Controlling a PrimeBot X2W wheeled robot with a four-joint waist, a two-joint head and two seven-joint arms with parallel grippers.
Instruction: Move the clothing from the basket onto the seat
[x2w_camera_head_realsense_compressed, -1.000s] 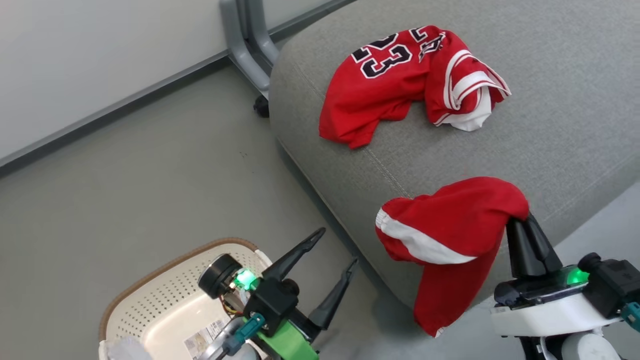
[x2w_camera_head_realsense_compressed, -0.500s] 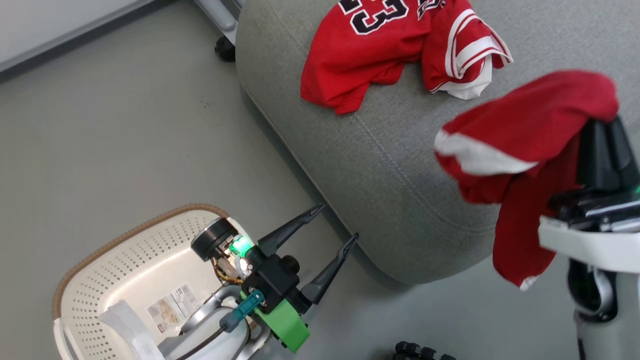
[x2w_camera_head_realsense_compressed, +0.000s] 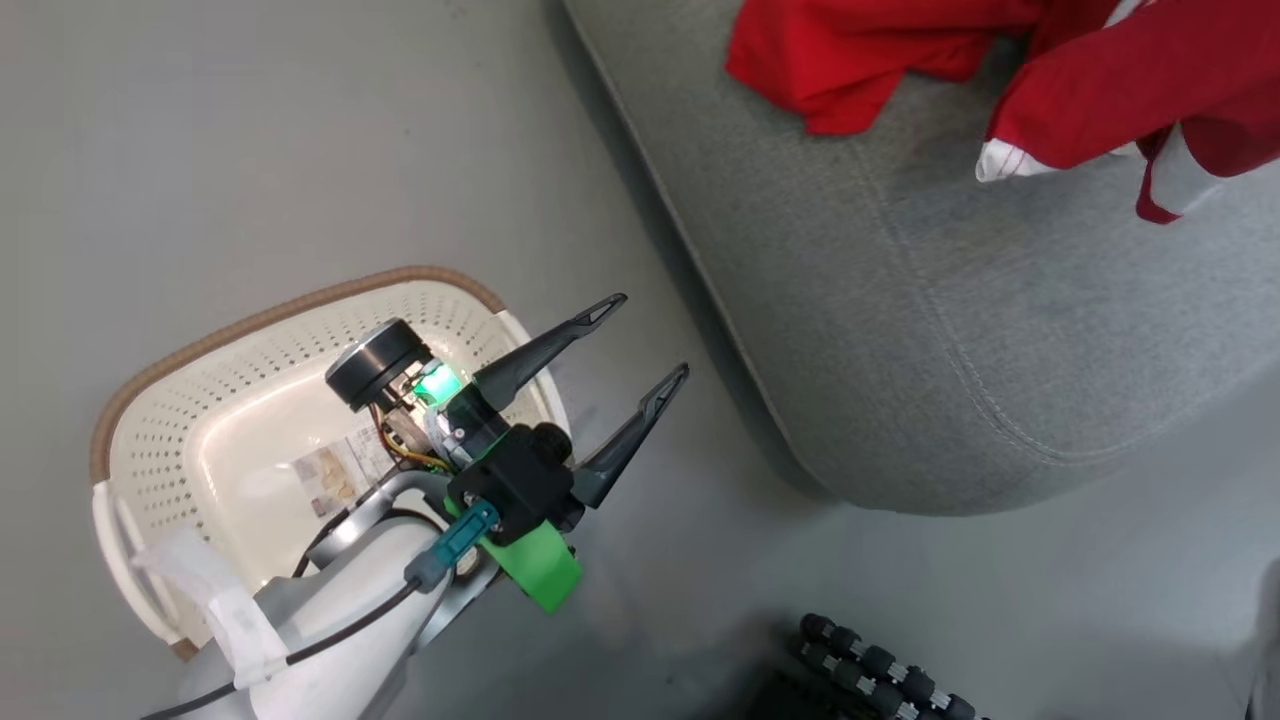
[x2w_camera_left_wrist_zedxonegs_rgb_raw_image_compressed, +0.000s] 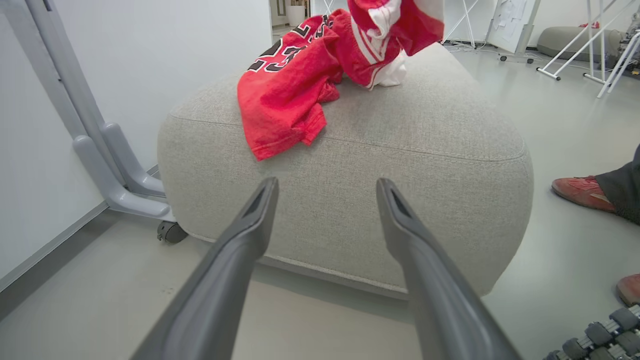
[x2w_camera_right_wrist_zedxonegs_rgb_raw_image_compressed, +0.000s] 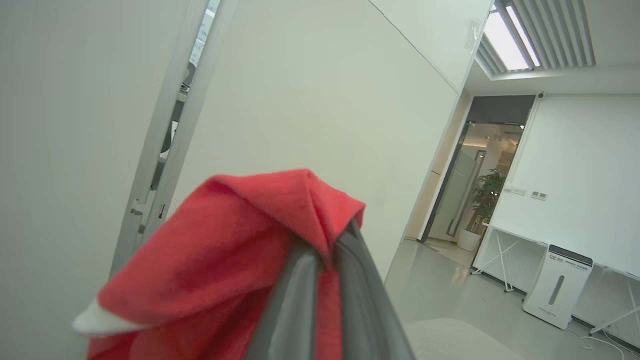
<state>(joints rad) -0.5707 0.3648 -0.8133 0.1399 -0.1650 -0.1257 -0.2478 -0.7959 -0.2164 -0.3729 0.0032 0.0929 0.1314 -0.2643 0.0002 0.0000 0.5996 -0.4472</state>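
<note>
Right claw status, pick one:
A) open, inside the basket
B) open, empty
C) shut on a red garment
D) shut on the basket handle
C: in the right wrist view the right claw has its fingers pinched together, with the red garment caught between the tips and draped over them.

Bright even light, soft shadows, wide-angle distortion

Item count: two red garments — a numbered jersey (x2w_camera_left_wrist_zedxonegs_rgb_raw_image_compressed: 285, 95) and a striped piece (x2w_camera_head_realsense_compressed: 1100, 105); basket (x2w_camera_head_realsense_compressed: 170, 420): one; seat (x2w_camera_head_realsense_compressed: 950, 350): one.
</note>
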